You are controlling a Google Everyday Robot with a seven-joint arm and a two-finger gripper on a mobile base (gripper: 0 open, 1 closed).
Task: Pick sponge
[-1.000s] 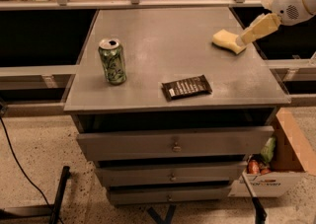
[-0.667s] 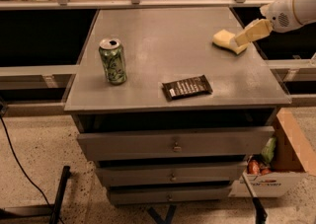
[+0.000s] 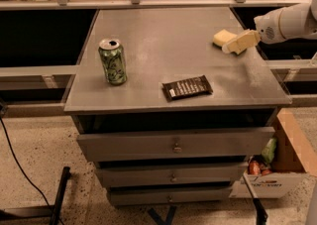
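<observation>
The sponge [image 3: 223, 37], a pale yellow foam block, lies on the grey cabinet top [image 3: 168, 45] near its right edge. My gripper [image 3: 240, 42] reaches in from the right on a white arm [image 3: 290, 21]. It sits low over the sponge's right end and hides that part. I cannot tell whether it touches the sponge.
A green can [image 3: 112, 62] stands upright at the front left of the top. A dark snack bar wrapper [image 3: 187, 88] lies flat near the front edge. Drawers [image 3: 173, 144] stand slightly open below. A cardboard box [image 3: 277, 169] with items sits on the floor at the right.
My gripper has come down and a little to the left, onto the right end of the sponge. The sponge, can and wrapper have not moved.
</observation>
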